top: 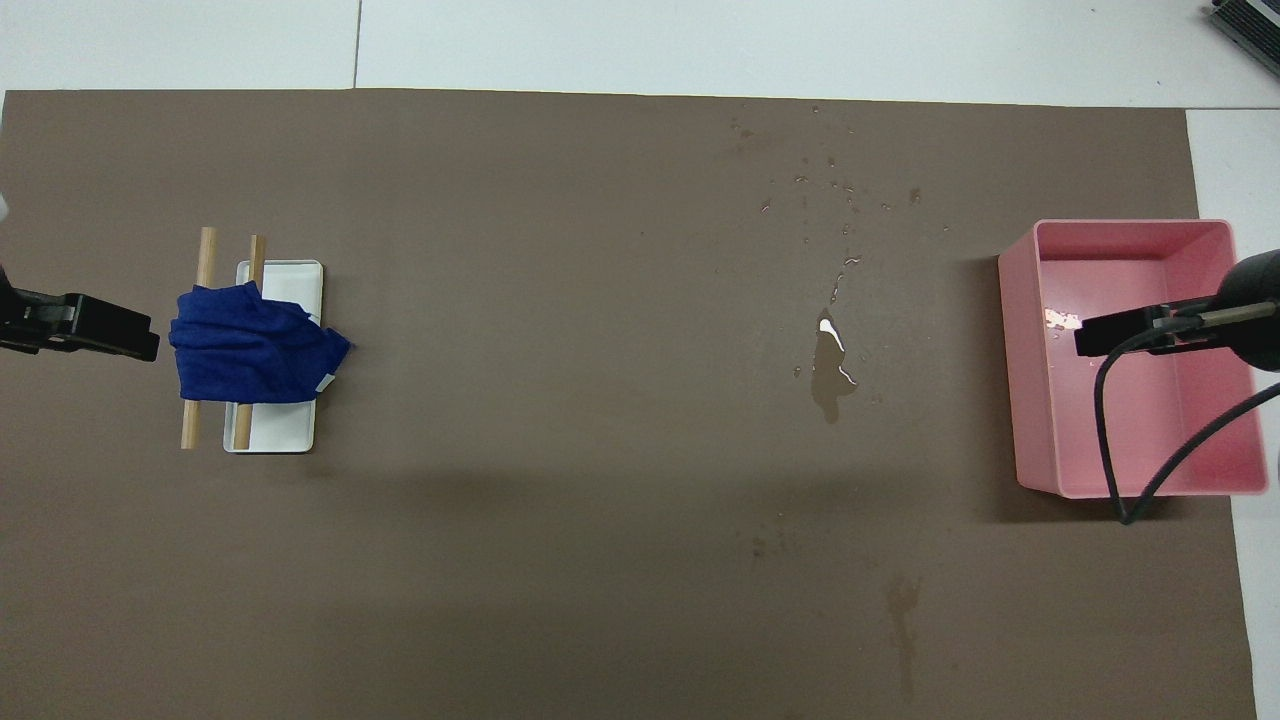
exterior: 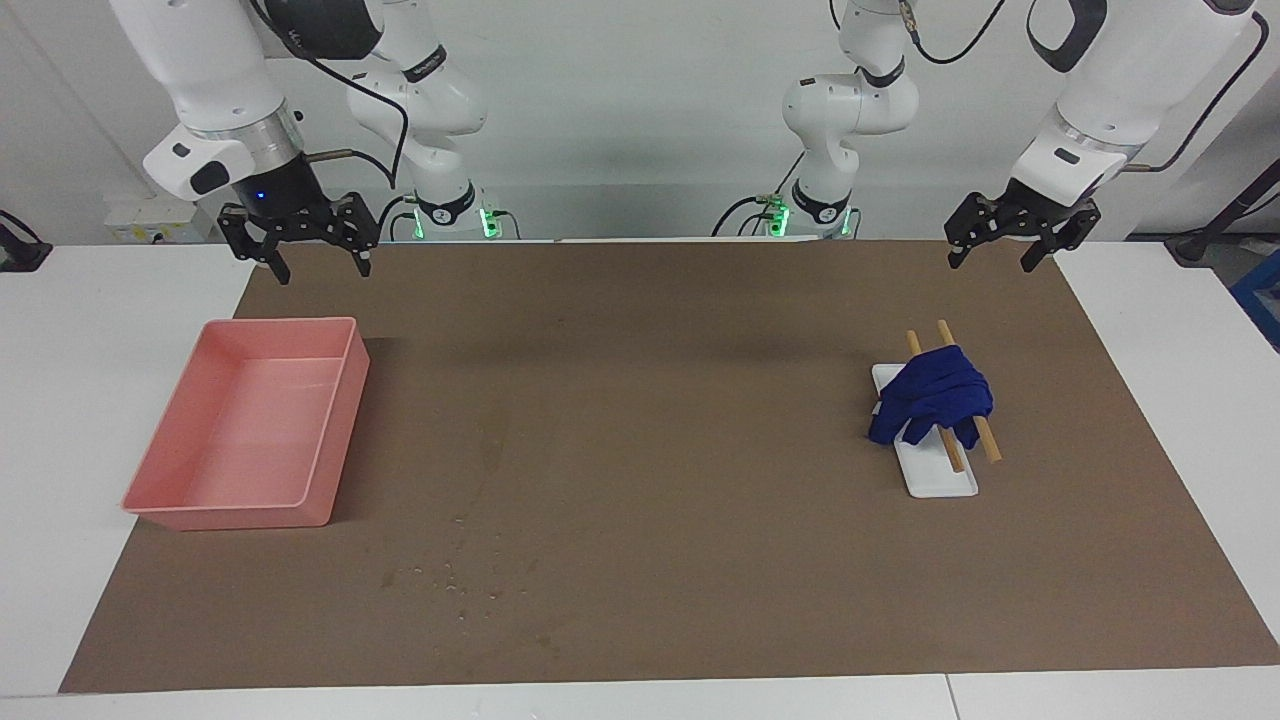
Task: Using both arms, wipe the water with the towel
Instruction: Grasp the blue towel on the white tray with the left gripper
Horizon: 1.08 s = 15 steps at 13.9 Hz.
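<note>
Droplets of water [exterior: 470, 575] trail up to a damp streak beside pink tray [exterior: 250, 430]. Towel [exterior: 932, 397] draped over 2 sticks [exterior: 985, 440] on white tray [exterior: 940, 475], apparently untouched. Left hand [exterior: 1003, 250] and right hand [exterior: 318, 262] raised, released, waiting.

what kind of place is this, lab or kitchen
Most likely a robotics lab: two white robot arms at a table with a brown mat, a staged water spill and blue towel.
</note>
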Motion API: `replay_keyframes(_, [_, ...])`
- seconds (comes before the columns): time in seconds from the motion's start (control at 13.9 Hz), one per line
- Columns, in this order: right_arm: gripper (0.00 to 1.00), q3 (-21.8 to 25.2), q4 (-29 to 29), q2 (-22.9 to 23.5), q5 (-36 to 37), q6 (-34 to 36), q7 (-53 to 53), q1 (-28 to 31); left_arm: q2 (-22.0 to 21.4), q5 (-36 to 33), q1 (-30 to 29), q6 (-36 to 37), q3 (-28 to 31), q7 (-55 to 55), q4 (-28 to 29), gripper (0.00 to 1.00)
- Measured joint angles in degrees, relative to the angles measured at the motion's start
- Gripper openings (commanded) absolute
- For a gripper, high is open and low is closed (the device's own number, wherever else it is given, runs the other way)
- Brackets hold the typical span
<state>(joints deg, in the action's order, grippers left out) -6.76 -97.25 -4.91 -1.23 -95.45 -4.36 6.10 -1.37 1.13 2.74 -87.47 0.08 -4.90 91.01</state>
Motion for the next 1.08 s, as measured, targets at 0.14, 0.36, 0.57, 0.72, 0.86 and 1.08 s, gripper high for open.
replay_keyframes(0.14, [1.00, 0.0, 0.0, 0.0, 0.0, 0.0, 0.0, 0.0, 0.0, 0.0, 0.0, -0.4, 0.0, 0.0, 0.0, 1.00])
replay_keyframes(0.36, [1.00, 0.0, 0.0, 0.0, 0.0, 0.0, 0.0, 0.0, -0.2, 0.0, 0.0, -6.1, 0.1, 0.0, 1.5, 1.00])
replay_keyframes(0.57, [1.00, 0.0, 0.0, 0.0, 0.0, 0.0, 0.0, 0.0, -1.5, 0.0, -0.4, -21.0, 0.6, -3.5, 10.3, 1.00])
replay_keyframes(0.72, [1.00, 0.0, 0.0, 0.0, 0.0, 0.0, 0.0, 0.0, -1.4, 0.0, -1.7, -28.8, 1.0, -7.8, 15.8, 1.00])
replay_keyframes(0.86, [1.00, 0.0, 0.0, 0.0, 0.0, 0.0, 0.0, 0.0, 0.0, 0.0, -3.3, -35.8, 1.1, -11.9, 20.0, 1.00])
replay_keyframes(1.08, [1.00, 0.0, 0.0, 0.0, 0.0, 0.0, 0.0, 0.0, 3.0, 0.0, -3.8, -45.5, 1.0, -13.7, 25.3, 0.99])
